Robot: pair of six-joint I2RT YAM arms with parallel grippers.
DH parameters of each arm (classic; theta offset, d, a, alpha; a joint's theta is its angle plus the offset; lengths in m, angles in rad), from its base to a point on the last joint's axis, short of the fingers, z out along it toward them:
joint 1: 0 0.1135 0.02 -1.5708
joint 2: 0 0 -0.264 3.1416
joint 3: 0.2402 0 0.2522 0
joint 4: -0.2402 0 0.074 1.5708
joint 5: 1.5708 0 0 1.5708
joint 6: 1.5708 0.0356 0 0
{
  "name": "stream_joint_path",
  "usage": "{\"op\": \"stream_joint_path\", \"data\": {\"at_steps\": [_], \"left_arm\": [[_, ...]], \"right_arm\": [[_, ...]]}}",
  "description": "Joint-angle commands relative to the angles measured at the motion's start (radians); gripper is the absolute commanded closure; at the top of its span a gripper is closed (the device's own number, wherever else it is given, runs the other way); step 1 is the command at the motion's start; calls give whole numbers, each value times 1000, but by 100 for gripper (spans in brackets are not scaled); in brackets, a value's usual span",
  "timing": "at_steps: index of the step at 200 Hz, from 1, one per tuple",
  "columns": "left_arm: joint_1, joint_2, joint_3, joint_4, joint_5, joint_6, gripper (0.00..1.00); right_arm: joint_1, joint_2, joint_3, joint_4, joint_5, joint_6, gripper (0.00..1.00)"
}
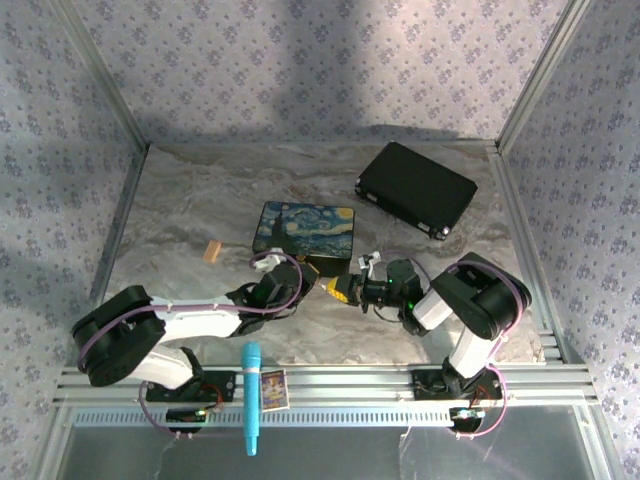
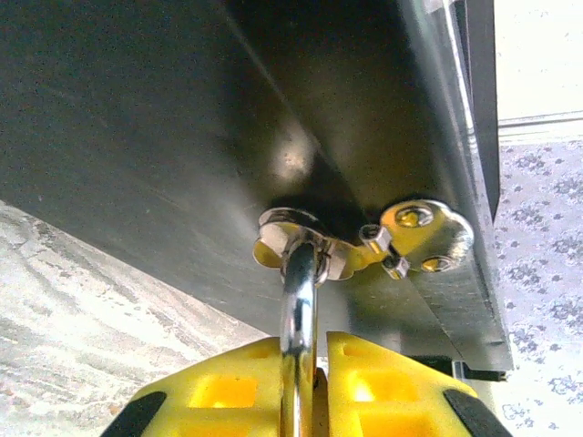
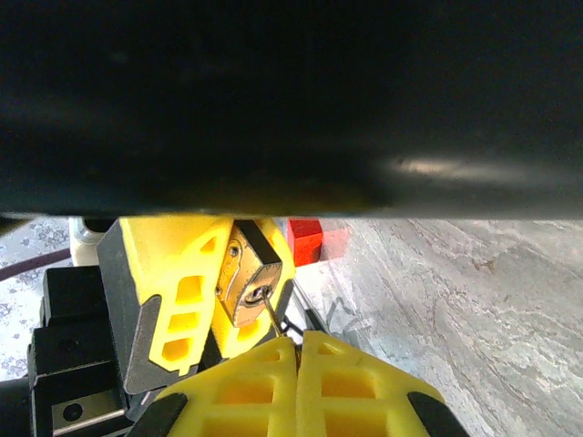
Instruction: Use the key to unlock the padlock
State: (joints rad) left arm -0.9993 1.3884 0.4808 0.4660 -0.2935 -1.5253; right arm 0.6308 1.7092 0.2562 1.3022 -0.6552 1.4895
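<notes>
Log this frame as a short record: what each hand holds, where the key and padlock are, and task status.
left hand: shut on the padlock, pinching its body
right hand: shut on the key
key position: tip at the padlock's keyhole, apparently inserted
padlock location: at the Starry Night box, shackle apparently hooked through its hasp
status: unlocked or not, cannot tell

top camera high above near edge, looking down on table (image 1: 180, 210), both wrist cameras close on the padlock (image 3: 244, 284)
</notes>
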Motion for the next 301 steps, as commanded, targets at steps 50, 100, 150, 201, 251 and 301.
{"op": "stream_joint_path", "data": {"at_steps": [50, 100, 150, 201, 251, 301], "left_arm": [[1, -2, -17, 126, 28, -66, 88], [3, 14, 8, 129, 53, -67, 88], [-2, 53, 10, 172, 73, -88, 90], [-11, 52, 17, 202, 90, -99, 96], [-28, 49, 13, 236, 116, -123, 100], [-29, 57, 9, 189, 58, -131, 100]], "right_arm": [[-23, -20, -15, 69, 22, -6, 100], [-4, -18, 7, 65, 21, -19, 100], [10, -9, 36, 90, 36, -14, 100], [-6, 42, 61, 90, 38, -10, 100], [-25, 78, 105, 89, 31, -8, 100], [15, 62, 83, 91, 63, 6, 100]]}}
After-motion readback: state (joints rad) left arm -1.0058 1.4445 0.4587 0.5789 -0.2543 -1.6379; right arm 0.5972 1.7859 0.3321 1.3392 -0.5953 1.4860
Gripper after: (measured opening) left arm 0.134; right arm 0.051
